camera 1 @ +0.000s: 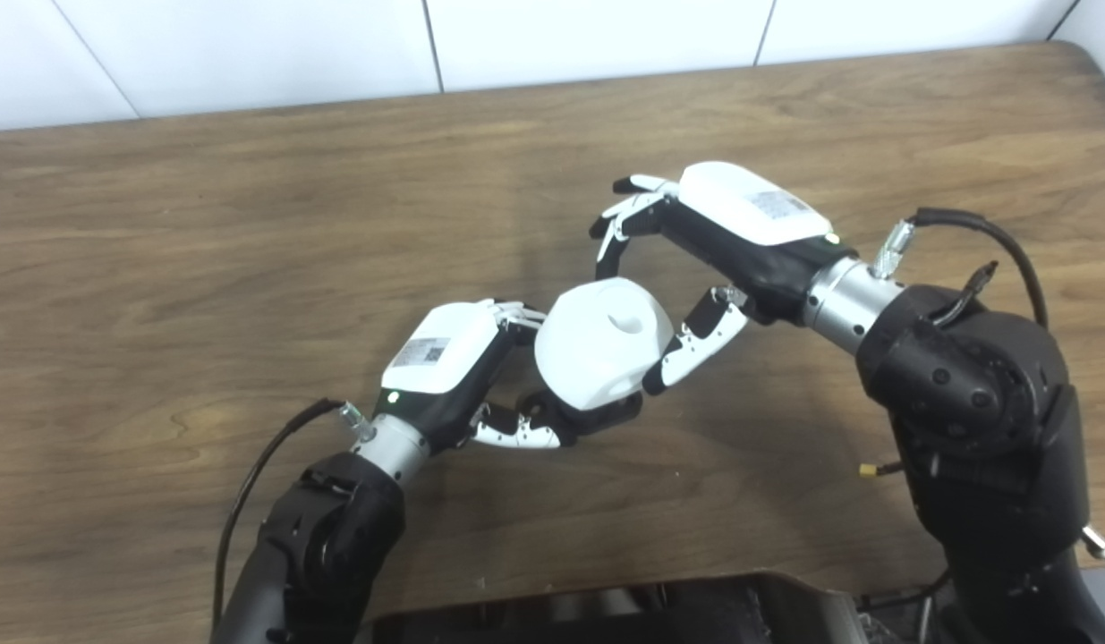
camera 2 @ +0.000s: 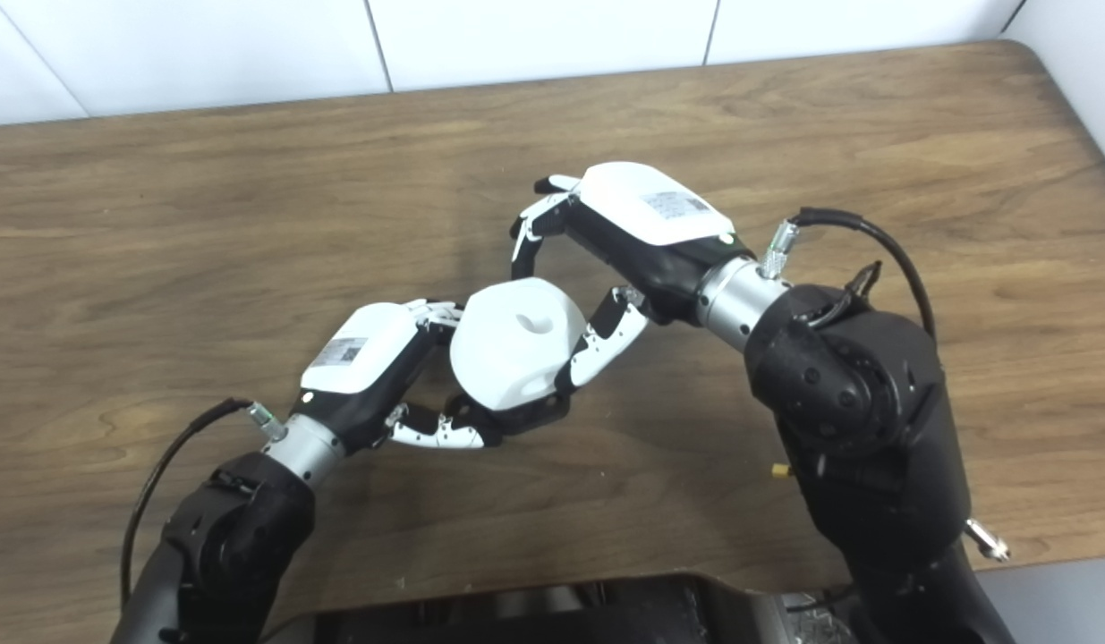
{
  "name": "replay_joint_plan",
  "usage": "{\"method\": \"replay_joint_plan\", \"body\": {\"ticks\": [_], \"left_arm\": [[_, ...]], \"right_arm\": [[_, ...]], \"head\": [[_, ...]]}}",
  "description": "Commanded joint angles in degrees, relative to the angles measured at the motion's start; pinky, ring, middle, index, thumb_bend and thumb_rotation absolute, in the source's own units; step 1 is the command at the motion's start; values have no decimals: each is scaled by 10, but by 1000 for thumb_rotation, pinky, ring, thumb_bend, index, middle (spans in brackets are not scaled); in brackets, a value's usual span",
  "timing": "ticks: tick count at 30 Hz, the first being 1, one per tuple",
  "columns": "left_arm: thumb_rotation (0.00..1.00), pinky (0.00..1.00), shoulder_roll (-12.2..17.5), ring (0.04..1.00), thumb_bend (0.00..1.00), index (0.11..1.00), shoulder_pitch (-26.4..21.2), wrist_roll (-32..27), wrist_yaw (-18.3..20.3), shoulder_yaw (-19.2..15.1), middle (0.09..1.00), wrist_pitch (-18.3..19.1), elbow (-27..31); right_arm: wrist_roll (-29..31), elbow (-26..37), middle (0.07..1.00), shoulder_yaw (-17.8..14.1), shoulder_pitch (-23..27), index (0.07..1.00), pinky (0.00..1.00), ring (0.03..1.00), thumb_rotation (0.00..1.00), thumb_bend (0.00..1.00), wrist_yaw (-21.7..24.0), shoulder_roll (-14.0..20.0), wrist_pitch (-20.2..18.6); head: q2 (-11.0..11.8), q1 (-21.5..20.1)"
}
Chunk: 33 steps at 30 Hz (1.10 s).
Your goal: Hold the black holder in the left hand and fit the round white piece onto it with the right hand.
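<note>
Your left hand (camera 1: 454,376) is gripping the black holder (camera 1: 597,416), with fingers wrapping round its far side and the thumb reaching under its near edge. The round white piece (camera 1: 603,342) is sitting on top of the holder, covering most of it, so only a dark strip of the holder is showing below the white dome. A small dimple is facing up on the piece's top.

Your right hand (camera 1: 695,259) is standing spread. Its thumb (camera 1: 695,344) is lying against the right flank of the white piece and its index finger is coming down to the far edge, while its other fingers (camera 1: 624,219) are curling in the air above and behind the piece, apart from it. Whether the thumb is truly pressing or only brushing the piece, you cannot tell from these views.

Nothing else is lying near the work; the only things crowding it are your own forearms, with a black cable (camera 1: 981,228) looping off the right wrist and another (camera 1: 266,465) trailing from the left.

Each hand is carrying a small printed label on its white back shell (camera 2: 668,204), but the print is too small for you to read.

Everything is happening low over a brown wood-grain table (camera 1: 203,268), whose rounded far right corner is meeting a white tiled wall (camera 1: 248,45). A dark part of the robot's body (camera 1: 606,613) is filling the bottom edge.
</note>
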<state>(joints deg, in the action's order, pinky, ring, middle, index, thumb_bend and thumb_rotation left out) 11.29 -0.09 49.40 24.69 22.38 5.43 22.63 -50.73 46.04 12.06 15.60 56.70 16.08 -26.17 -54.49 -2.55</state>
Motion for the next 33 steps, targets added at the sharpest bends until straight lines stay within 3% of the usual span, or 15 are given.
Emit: {"method": "replay_joint_plan", "body": {"ticks": [1,10,19,33], "left_arm": [[54,906,2,858,522,487,-8,-6,-3,-2,793,-3,10],[54,907,2,857,522,487,-9,-3,-2,-1,792,-3,11],[55,910,-2,862,522,487,-8,2,3,1,795,4,13],[55,911,-5,863,522,487,-8,-2,4,0,794,6,14]], "right_arm": [[-5,26,802,-1,27,482,785,949,139,524,-2,6,15],[-13,28,809,19,30,483,865,956,136,524,-8,-1,43],[-31,35,838,41,18,484,961,983,138,521,-12,-6,103],[-52,37,850,42,26,484,972,984,136,523,13,-18,142]], "head": [[0,0],[1,1],[1,1],[-2,-1]]}}
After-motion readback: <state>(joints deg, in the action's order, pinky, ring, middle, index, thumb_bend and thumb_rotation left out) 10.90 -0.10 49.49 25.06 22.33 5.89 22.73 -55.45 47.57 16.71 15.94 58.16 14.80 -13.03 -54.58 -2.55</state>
